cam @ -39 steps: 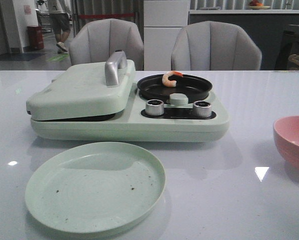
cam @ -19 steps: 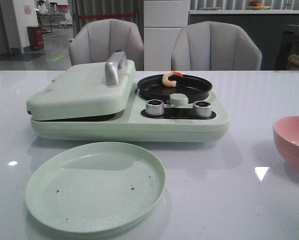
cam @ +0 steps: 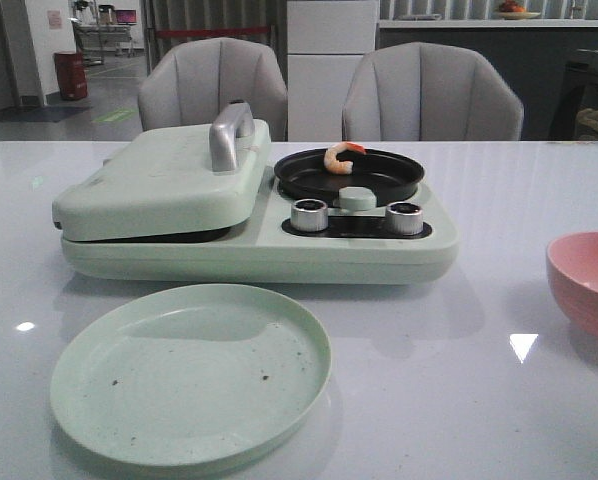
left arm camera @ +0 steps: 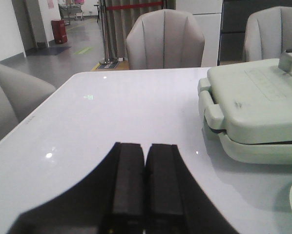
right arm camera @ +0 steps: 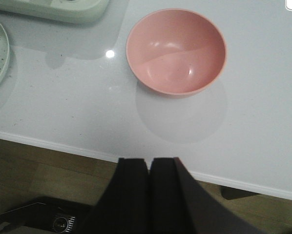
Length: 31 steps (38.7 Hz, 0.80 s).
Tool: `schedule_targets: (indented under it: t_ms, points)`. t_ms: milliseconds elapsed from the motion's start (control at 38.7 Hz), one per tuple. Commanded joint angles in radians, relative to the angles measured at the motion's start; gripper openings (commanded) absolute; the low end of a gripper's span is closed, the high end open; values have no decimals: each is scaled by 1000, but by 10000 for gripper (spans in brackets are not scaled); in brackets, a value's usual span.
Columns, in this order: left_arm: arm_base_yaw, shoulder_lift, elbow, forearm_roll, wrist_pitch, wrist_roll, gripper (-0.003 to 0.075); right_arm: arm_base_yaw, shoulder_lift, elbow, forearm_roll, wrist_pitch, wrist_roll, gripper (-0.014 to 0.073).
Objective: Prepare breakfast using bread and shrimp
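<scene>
Glossy white table (cam: 499,400) carries the breakfast maker (cam: 259,225); the shrimp (cam: 341,156) sits in its round pan (cam: 379,180). Left gripper (left arm camera: 145,161) and right gripper (right arm camera: 150,168) are both closed, empty. Next lift should grip the silver lid handle (cam: 229,135) squarely.

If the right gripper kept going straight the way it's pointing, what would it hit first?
Probably the white table near its front edge, short of the pink bowl. The right gripper looks shut; depth is unclear.

Left gripper (left arm camera: 145,187): fingers pressed together, no gap, nothing between them; held low over the tabletop's left part, clear of the surface. Right gripper (right arm camera: 149,190): fingers likewise together and empty; it hangs outside the table's near edge, looking down. Neither arm appears in the front view
</scene>
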Motion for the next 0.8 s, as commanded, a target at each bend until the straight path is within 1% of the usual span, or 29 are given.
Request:
schedule_targets:
  t_ms: [0,26,78,284,775]
  points:
    - [2,-23,11,-4,-203,-20,101,2,3,-26,1,-60,1,44]
    - [2,-23,6,-4,-183,-20,101,2,3,-26,1,-60,1,44]
    - [-4,-23,8,-4,-210,-20,101,2,3,-26,1,-60,1,44]
    - [-59,-23,8,-4,-214,-20,101,2,3,-26,1,-60,1,44]
    - [-76,-23,8,-4,-214,-20,101,2,3,-26,1,-60,1,44]
